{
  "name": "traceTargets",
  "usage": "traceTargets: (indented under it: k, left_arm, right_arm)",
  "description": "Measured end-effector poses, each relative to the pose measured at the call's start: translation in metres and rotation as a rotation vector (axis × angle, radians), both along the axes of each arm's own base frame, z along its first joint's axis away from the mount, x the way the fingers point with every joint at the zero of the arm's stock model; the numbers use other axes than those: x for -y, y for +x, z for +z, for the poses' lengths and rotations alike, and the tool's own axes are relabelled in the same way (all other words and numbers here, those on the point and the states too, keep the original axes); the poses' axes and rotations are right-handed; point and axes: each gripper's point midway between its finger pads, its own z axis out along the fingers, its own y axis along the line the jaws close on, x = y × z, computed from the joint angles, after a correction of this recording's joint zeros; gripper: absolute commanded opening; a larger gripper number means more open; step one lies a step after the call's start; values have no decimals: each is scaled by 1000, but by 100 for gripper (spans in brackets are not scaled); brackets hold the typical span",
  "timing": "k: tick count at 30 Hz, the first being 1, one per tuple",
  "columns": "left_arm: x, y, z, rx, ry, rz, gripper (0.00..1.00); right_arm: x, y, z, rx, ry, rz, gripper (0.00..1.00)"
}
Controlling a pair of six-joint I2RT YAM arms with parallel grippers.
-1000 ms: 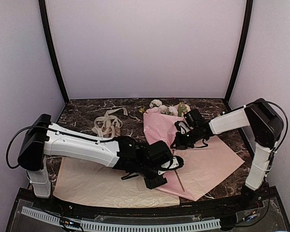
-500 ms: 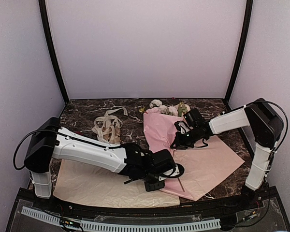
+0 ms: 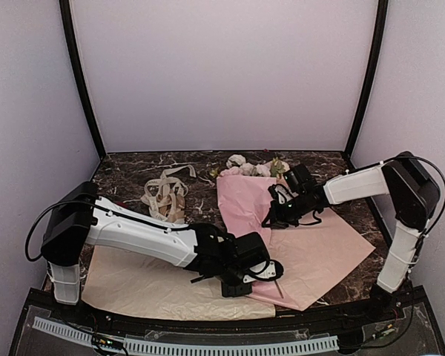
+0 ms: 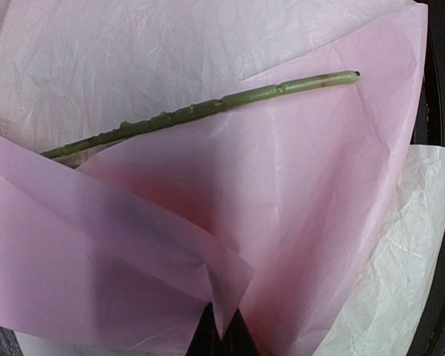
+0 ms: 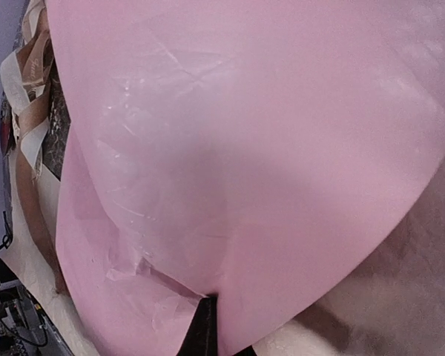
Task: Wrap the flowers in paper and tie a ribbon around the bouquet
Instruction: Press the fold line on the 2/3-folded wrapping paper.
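I am looking down on a dark marble worktop (image 3: 133,172) with both arms reaching toward its middle. The pink paper (image 3: 322,248) lies spread to the right of centre, with one brighter flap folded up and over the flowers (image 3: 251,167). Their pink and cream heads poke out at the far edge of that flap.

My left gripper (image 3: 271,271) is low at the near corner of the paper. Its wrist view shows the jaws pressed together on a thin fold of the pink sheet, and one bare green stem (image 4: 208,108) lies just beyond, its cut end not yet covered. My right gripper (image 3: 270,219) sits higher up on the flap. Its wrist view shows the fingers closed on the edge of the same pink sheet.

A pale cream sheet (image 3: 144,283) lies flat under my left arm. The ribbon (image 3: 165,194) rests in a loose heap to the far left, well apart from the paper and mixed with a paler strip.

I judge this to be the wrapping step, early on: the paper is only partly over the stems and no cone has formed. Next I would draw the near corner across the stem toward the right, keeping the pull gentle because the sheet looks thin enough to tear or slip. The right grip should hold the flap steady meanwhile.
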Motion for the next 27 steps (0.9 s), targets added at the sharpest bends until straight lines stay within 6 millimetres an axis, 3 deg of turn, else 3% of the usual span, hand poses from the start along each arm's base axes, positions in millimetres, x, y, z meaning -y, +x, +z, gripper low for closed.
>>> traceTargets:
  k: [7,16,20,24,27]
  left_arm:
    - [-1,-7,-7,-22,18,-57,8]
    - [-3,-23,-11,-79,31,-125,27]
    - [-5,-33,-11,-120,37,-150,35]
    - [-5,-44,11,-163,-1,-179,41]
    - [-2,-52,55,-165,-103,-227,41]
  right_arm:
    - [-3,-6,25,27,37,13,0]
    - [8,-8,-7,-6,14,-8,0]
    - [5,-5,-7,8,26,-6,0]
    - [4,-3,-11,12,30,-4,0]
    - [3,-2,-11,16,33,-4,0]
